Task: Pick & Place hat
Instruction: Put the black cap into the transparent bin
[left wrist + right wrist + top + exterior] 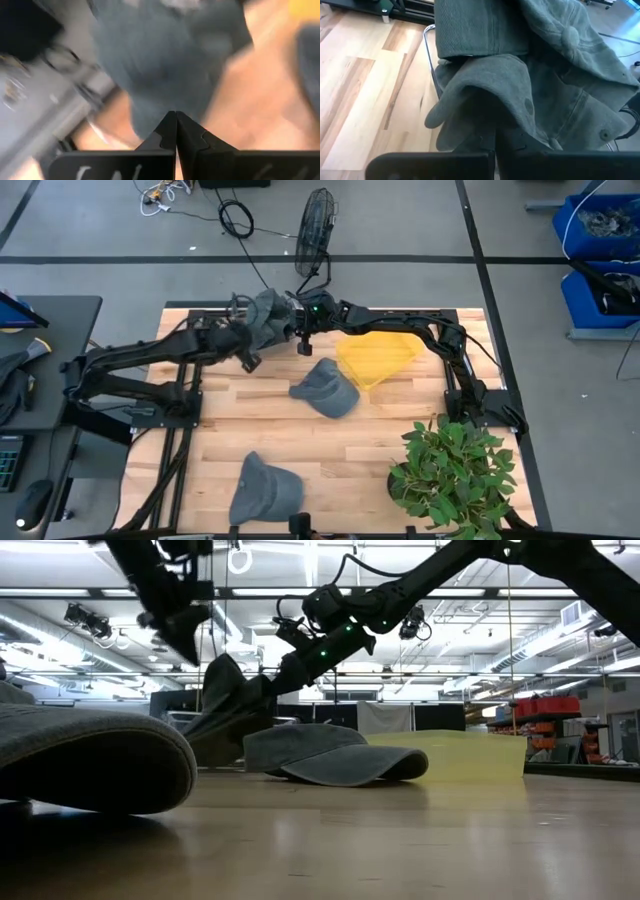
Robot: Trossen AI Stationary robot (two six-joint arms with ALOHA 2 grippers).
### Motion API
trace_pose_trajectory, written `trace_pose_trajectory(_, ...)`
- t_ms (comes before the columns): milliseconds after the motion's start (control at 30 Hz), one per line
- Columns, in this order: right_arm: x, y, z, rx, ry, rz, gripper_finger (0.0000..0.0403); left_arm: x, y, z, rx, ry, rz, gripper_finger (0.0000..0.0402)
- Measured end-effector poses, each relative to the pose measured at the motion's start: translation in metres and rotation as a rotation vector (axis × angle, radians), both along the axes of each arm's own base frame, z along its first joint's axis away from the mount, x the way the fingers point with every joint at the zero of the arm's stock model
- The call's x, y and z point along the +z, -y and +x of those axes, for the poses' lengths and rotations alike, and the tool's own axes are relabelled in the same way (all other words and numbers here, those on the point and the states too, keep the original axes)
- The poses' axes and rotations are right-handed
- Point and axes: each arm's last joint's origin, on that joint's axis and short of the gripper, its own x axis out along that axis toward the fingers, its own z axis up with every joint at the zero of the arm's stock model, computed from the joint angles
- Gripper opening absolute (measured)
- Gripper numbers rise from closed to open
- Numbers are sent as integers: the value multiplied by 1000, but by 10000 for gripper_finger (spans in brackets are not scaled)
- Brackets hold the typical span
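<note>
Three grey caps show. One cap hangs at the table's far edge, left of centre, in my right gripper, which is shut on it; the low view shows this cap draped below the right gripper. A second cap rests crown-up on its rim mid-table. A third cap lies by the near edge. My left gripper is shut just left of the held cap; in the low view the left gripper stands apart from it. My right gripper holds the cap by folded cloth near its rim, coming slantwise from the table's right and above. The cloth drapes over the fingers and hides the place of contact. The cap hangs crumpled below the gripper, its lower part down near table height.
A yellow container sits right of the middle cap. A potted plant stands at the near right corner. A bent metal rod shows under the held cap. A fan stands on the floor beyond the far edge.
</note>
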Motion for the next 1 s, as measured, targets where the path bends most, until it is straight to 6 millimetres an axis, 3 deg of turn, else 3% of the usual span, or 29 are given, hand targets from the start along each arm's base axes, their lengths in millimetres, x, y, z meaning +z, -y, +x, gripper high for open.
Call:
trace_pose_trajectory(200,-2,-1,-1,0,-23,10,0,7,-22,8,1,40,114,2)
trace_pose_trajectory(433,-4,-1,-2,-8,-43,30,0,-17,-50,17,24,-6,-6,2)
trace_pose_trajectory(767,-4,-1,-2,-11,-45,36,0,-61,-70,54,-60,-69,-64,2)
trace_pose_trajectory(1000,-4,-1,-2,-14,-46,34,0,-73,-84,52,-37,-82,-117,2)
